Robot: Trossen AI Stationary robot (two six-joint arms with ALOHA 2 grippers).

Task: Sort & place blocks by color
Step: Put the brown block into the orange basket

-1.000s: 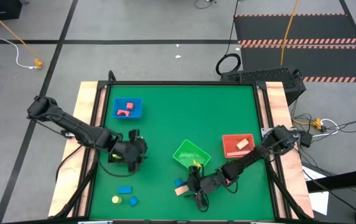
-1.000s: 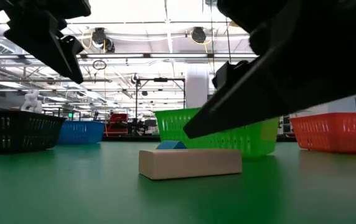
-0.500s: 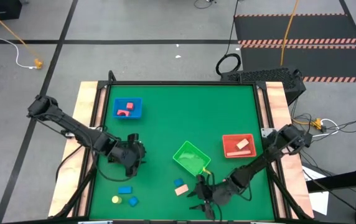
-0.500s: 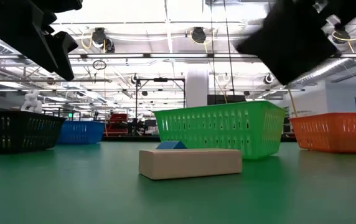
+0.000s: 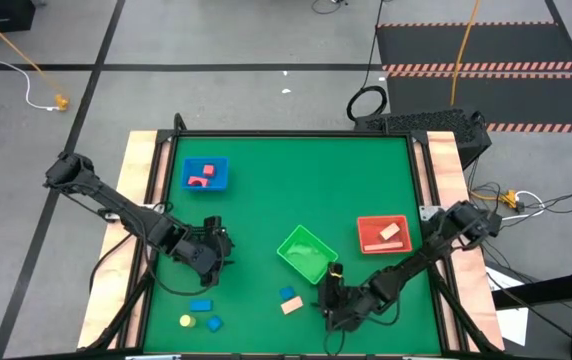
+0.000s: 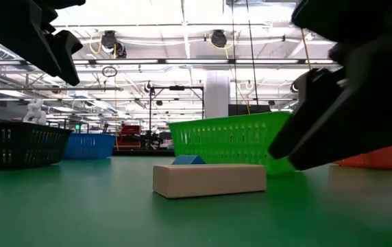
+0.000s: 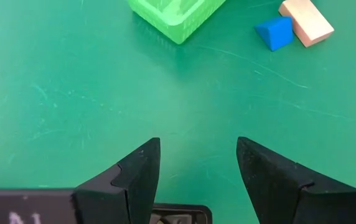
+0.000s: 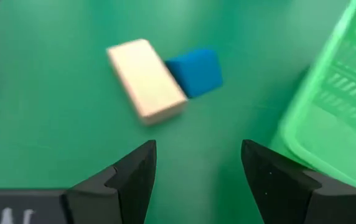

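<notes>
Fingers [image 8: 137, 180] parted, empty; tan block [image 8: 145, 79] hides blue block [image 6: 188, 160].

Bright, even overhead light; soft shadows; right wrist view motion-blurred.

Since a second ago I note the right gripper [image 5: 328, 300] has left the green bin's [image 5: 293, 243] near corner, swung out toward the table's front edge, then come back part-way; it now sits just right of the tan block [image 5: 291, 306] and blue block [image 5: 288, 294]. The left gripper [image 5: 216, 250] has drifted slightly toward the front-left. Both blocks now show unobstructed from above.
</notes>
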